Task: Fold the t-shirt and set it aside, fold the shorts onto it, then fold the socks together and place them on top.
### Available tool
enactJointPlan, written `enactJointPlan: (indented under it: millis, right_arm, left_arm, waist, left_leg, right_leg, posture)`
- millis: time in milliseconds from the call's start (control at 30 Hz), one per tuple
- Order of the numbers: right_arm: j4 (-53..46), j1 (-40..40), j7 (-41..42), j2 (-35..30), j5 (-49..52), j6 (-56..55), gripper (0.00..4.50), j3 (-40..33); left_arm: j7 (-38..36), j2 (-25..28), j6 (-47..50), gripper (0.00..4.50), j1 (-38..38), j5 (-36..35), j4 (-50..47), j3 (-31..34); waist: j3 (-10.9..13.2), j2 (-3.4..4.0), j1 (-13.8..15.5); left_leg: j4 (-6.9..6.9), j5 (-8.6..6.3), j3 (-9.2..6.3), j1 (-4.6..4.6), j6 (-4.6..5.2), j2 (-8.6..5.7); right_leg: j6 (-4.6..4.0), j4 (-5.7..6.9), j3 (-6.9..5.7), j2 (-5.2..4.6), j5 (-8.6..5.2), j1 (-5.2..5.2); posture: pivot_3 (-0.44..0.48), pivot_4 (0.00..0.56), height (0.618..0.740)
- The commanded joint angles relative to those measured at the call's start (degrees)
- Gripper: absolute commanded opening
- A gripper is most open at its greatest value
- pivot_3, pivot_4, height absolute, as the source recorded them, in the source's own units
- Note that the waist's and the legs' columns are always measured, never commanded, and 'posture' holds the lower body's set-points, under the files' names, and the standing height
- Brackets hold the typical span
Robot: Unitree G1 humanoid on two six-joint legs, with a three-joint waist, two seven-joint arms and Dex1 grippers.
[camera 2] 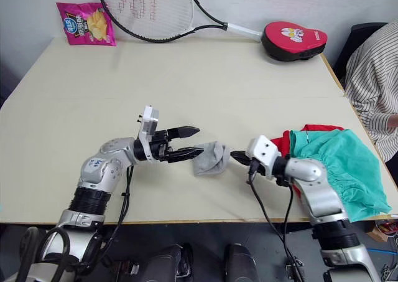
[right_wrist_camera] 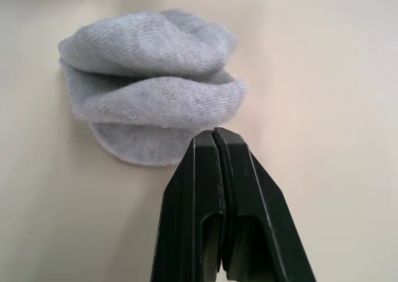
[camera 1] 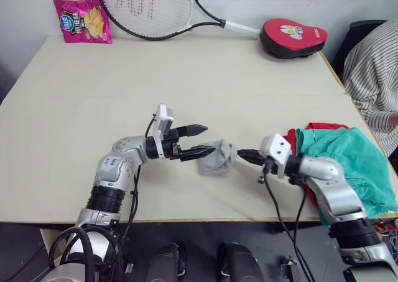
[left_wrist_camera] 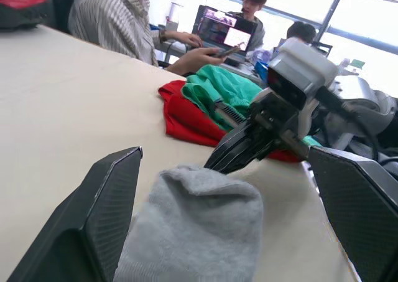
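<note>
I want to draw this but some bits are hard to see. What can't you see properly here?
- The t-shirt: mostly covered by the shorts, so its fold is hidden in the eye views.
- The socks: bunched up, so one or two cannot be told.
- The tennis racket: its head is cut off by the top edge.
- The left gripper: its lower finger's tip hides a bit of the socks.

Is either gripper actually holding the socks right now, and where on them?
Neither. The left gripper is open, its fingers straddling the socks unclosed. The right gripper is shut on nothing, tips just short of the socks' edge.
</note>
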Motion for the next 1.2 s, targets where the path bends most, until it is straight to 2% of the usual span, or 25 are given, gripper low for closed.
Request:
enactJointPlan:
  millis: [33,100,133,200,300,400,600,733,833,1000,1100,1200]
  right_arm:
    - [-3.9,-0.4,0.0,-0.6,4.1,-1.1,0.00,-4.5]
    - [-6.1,-1.4,-0.4,0.8,7.0,0.7,0.00,-5.0]
    - [-8.2,-2.1,-0.6,2.2,8.8,2.7,0.00,-3.7]
    - [-10.6,-3.0,-1.1,4.3,9.4,4.7,0.00,-0.9]
    - [-8.1,-4.3,-4.3,8.8,4.4,3.8,0.00,4.5]
    - [-2.7,-5.3,-8.0,13.1,0.9,2.3,0.00,7.5]
    - [10.4,-3.4,-11.2,16.0,-3.2,-4.5,0.00,7.5]
    - [13.6,-2.6,-12.9,16.6,-1.8,-6.0,0.00,5.1]
    - [11.8,-1.9,-14.3,16.9,2.5,1.8,0.00,2.1]
    - [3.6,-0.6,-14.0,17.3,14.7,12.5,0.00,-4.7]
    - [-2.5,0.1,-12.1,14.1,23.8,23.5,0.55,-8.2]
    - [-4.7,-0.9,-13.5,10.0,31.7,35.7,1.58,-12.0]
  left_arm:
    - [0.0,0.1,-6.9,3.59,-0.1,4.1,1.6,-0.2]
    - [0.1,0.1,-9.8,2.87,-0.1,7.1,3.2,-1.6]
    - [1.1,-0.4,-11.5,2.69,-0.3,9.0,4.5,-2.4]
    - [1.9,-1.4,-13.5,2.06,-0.6,11.1,6.1,-3.5]
    - [0.6,-2.4,-13.9,1.08,0.0,12.4,5.5,-5.4]
    - [3.4,-2.7,-14.8,0.17,-0.2,16.4,7.6,-7.3]
    - [7.9,-3.7,-13.3,0.08,1.6,20.9,8.9,-9.4]
    - [4.7,-2.4,-10.9,0.08,3.9,21.2,6.3,-11.6]
    - [7.7,-3.2,-11.9,0.08,4.2,21.2,7.0,-10.1]
    - [8.3,-3.6,-13.9,0.08,3.5,20.8,8.5,-9.3]
    - [7.8,-3.8,-15.7,0.00,2.9,20.4,8.8,-8.8]
    - [6.1,-3.6,-17.4,0.00,2.1,19.7,9.2,-8.3]
  waist:
    - [0.0,-0.02,0.0]
    - [0.0,-0.02,0.0]
    - [0.0,-0.02,0.0]
    - [0.0,-0.02,-0.1]
    - [0.0,-0.03,-0.1]
    - [0.0,-0.03,-0.1]
    - [0.0,-0.03,0.5]
    - [0.0,-0.03,0.5]
    - [0.0,-0.05,1.0]
    - [-0.1,-0.06,1.3]
    - [0.0,-0.05,1.2]
    - [0.0,-0.05,1.2]
  left_leg:
    - [0.00,0.00,0.00,-0.01,0.03,0.00]
    - [0.01,-0.04,0.00,-0.01,-0.01,0.00]
    - [0.01,-0.05,0.00,-0.01,-0.03,0.00]
    - [0.00,-0.05,0.00,0.00,-0.02,0.02]
    - [0.02,-0.05,-0.03,-0.05,-0.03,0.05]
    - [0.04,-0.06,-0.03,-0.10,-0.02,0.03]
    - [0.10,0.04,-0.04,-0.12,0.22,-0.02]
    - [0.08,-0.08,-0.05,0.03,0.01,-0.01]
    - [0.08,-0.10,-0.06,0.10,-0.01,0.00]
    - [0.10,-0.14,-0.12,0.08,0.03,-0.02]
    - [0.06,-0.15,-0.12,-0.01,0.04,-0.03]
    - [0.04,-0.17,-0.12,-0.04,0.07,-0.02]
  right_leg:
    - [0.00,0.00,-0.01,0.00,0.00,0.00]
    - [0.01,0.00,-0.01,-0.01,0.00,0.00]
    - [0.00,0.00,-0.01,-0.01,0.00,0.00]
    - [0.00,0.01,0.01,0.00,0.00,-0.01]
    - [0.00,0.02,-0.05,0.00,0.00,-0.03]
    - [0.00,0.02,-0.04,-0.01,0.00,-0.07]
    - [0.02,0.03,-0.07,-0.05,0.01,-0.04]
    - [0.02,0.04,-0.04,-0.06,0.01,0.08]
    - [0.02,0.06,-0.02,-0.07,0.01,0.13]
    - [0.02,0.02,-0.02,-0.19,0.02,0.14]
    - [0.02,0.00,-0.02,-0.19,0.01,0.04]
    - [0.02,-0.03,-0.04,-0.19,0.01,0.02]
  posture:
    - [0.000,0.150,0.740]
    - [0.000,0.150,0.740]
    - [0.000,0.150,0.740]
    - [0.000,0.150,0.740]
    - [0.000,0.150,0.740]
    - [0.000,0.150,0.740]
    - [0.000,0.150,0.740]
    - [0.000,0.150,0.740]
    - [0.000,0.150,0.740]
    - [0.000,0.150,0.740]
    - [0.000,0.150,0.740]
    - [0.000,0.150,0.740]
